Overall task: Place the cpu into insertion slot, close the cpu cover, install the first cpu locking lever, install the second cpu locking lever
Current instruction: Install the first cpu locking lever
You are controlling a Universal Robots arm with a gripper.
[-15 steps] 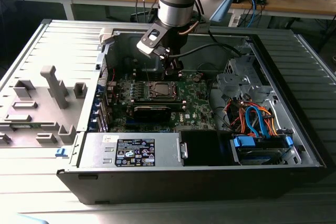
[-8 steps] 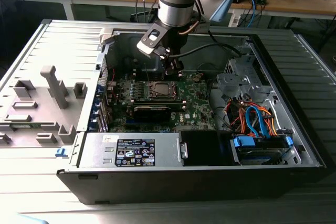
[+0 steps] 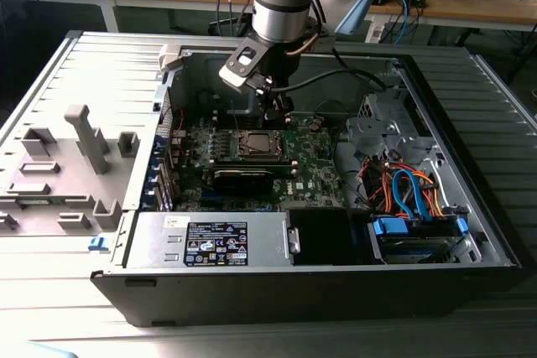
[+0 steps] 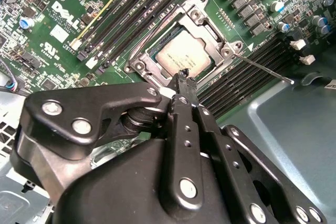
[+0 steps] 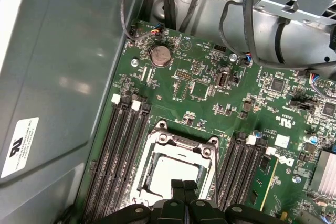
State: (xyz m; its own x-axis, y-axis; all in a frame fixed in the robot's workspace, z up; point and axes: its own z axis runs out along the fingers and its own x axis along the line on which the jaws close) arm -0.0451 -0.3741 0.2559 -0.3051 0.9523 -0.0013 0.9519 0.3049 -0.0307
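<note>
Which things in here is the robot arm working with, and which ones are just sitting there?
For the job: the cpu, the cpu cover lying over it, a thin locking lever sticking out beside it, the gripper close above them.

Just lying about: the long memory slots, the round battery, the orange and blue cables, the power supply box.

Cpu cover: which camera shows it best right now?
The second wrist view: the cover lies down around the cpu, nearly its whole frame in sight, the gripper hiding just one edge. The first wrist view has its near side behind the jaws. The exterior view shows it from afar, beside the gripper.
</note>
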